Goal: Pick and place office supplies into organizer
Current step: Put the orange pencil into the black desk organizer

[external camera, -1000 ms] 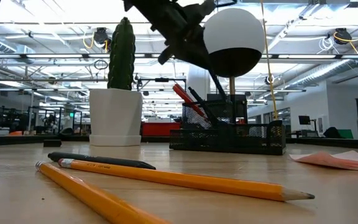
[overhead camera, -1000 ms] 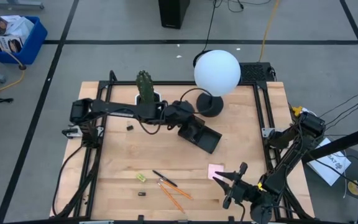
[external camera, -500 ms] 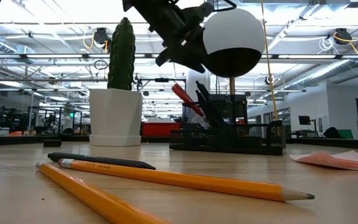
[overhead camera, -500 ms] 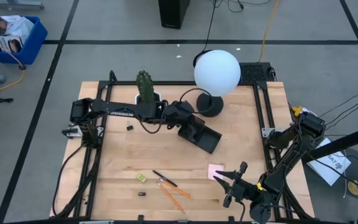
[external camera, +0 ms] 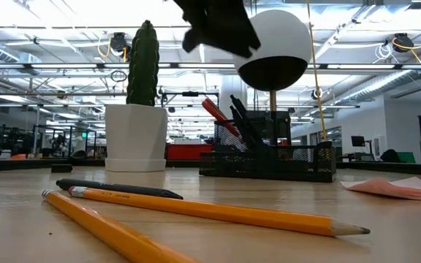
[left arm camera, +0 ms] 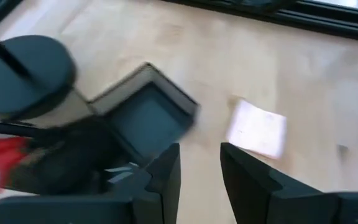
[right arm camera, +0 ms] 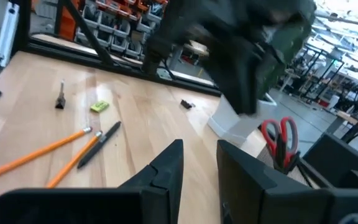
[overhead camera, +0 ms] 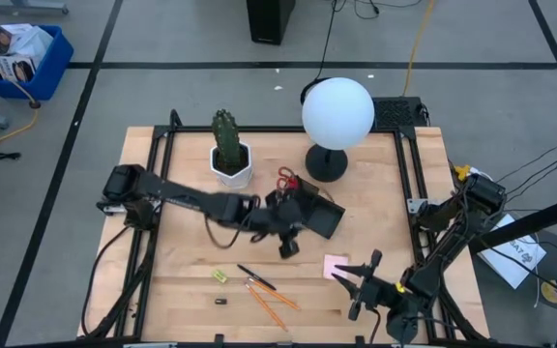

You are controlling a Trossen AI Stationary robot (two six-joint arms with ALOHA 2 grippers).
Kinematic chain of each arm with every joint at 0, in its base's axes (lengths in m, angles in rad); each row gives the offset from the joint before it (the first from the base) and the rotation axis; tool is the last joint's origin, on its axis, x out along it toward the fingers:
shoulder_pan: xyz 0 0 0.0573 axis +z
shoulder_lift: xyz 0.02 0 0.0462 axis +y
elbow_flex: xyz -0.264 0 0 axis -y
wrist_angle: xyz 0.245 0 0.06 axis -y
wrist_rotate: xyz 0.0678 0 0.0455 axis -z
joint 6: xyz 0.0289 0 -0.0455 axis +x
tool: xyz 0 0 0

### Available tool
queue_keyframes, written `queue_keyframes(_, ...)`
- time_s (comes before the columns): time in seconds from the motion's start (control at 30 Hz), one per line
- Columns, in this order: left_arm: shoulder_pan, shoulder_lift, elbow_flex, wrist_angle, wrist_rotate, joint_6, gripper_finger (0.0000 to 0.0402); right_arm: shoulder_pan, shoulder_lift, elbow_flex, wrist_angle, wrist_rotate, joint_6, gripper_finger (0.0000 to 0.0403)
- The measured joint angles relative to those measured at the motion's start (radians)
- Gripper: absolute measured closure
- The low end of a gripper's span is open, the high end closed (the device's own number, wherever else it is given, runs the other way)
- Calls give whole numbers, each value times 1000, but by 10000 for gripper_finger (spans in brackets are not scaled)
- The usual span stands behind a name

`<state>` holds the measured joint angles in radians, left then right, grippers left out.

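While the red-handled scissors [overhead camera: 286, 179] stand in the organizer [overhead camera: 319, 216] mid-worktop, the left gripper [overhead camera: 288, 244] hovers just beside it, jaws slightly parted and empty; the right gripper [overhead camera: 361, 290], likewise parted, waits near the pink sticky-note pad [overhead camera: 336, 265].

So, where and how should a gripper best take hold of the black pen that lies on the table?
The black pen lies flat on bare wood, slanted, just beside the two orange pencils. I would grip it near mid-length, coming straight down from above, fingers set across its thin barrel. Its end away from the pencils looks freer. The left gripper hovers closest; the right gripper waits by the pink sticky-note pad.
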<state>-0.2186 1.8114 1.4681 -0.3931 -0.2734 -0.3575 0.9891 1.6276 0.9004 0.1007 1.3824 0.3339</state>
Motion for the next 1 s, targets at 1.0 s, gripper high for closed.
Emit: queue_keyframes(1.0, -420, -387, -854, 988, -353, 75, 282, -164, 225, -116, 589, -652, 107, 312)
